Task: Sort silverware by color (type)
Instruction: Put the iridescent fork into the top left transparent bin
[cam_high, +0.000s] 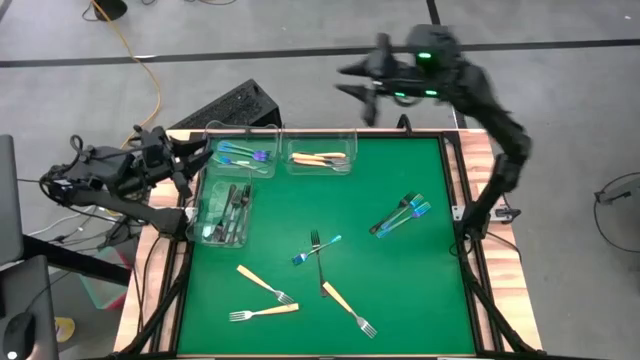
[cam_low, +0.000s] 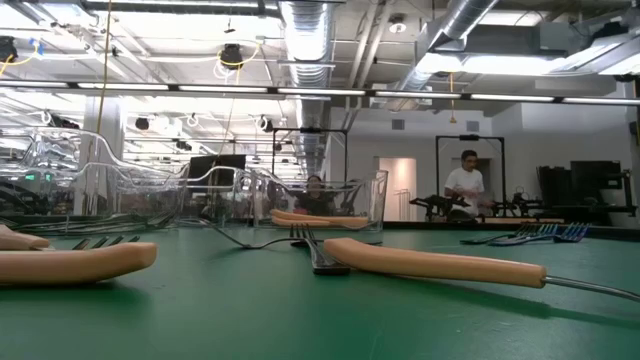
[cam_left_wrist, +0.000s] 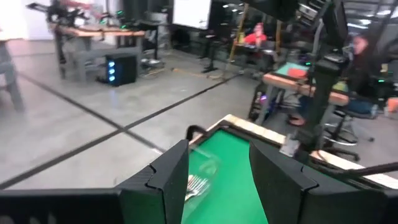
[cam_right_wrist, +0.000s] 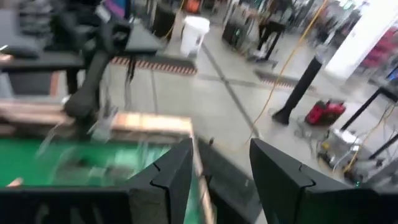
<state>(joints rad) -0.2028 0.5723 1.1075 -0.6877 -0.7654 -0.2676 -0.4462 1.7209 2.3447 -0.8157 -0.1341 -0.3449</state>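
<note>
The silverware is partly sorted into clear bins and partly loose on the green table. Blue forks lie in one bin (cam_high: 243, 155), tan-handled ones in a second (cam_high: 320, 158), dark ones in a third (cam_high: 225, 215). Loose on the table are a few blue forks (cam_high: 402, 215), a blue fork crossed with a dark one (cam_high: 318, 250), and three tan-handled forks (cam_high: 265, 283) (cam_high: 262, 313) (cam_high: 348, 308). My left gripper (cam_high: 185, 165) (cam_left_wrist: 217, 180) stands open by the table's left edge beside the bins. My right gripper (cam_high: 358, 85) (cam_right_wrist: 221, 180) is open, raised high beyond the far edge. Neither has anything between its fingers.
The three bins crowd the table's far left corner. In the low view a tan handle (cam_low: 440, 265) and a dark fork (cam_low: 315, 250) lie close to the camera. A black box (cam_high: 232, 105) sits on the floor behind the bins. A person (cam_low: 465, 180) stands far off in the room.
</note>
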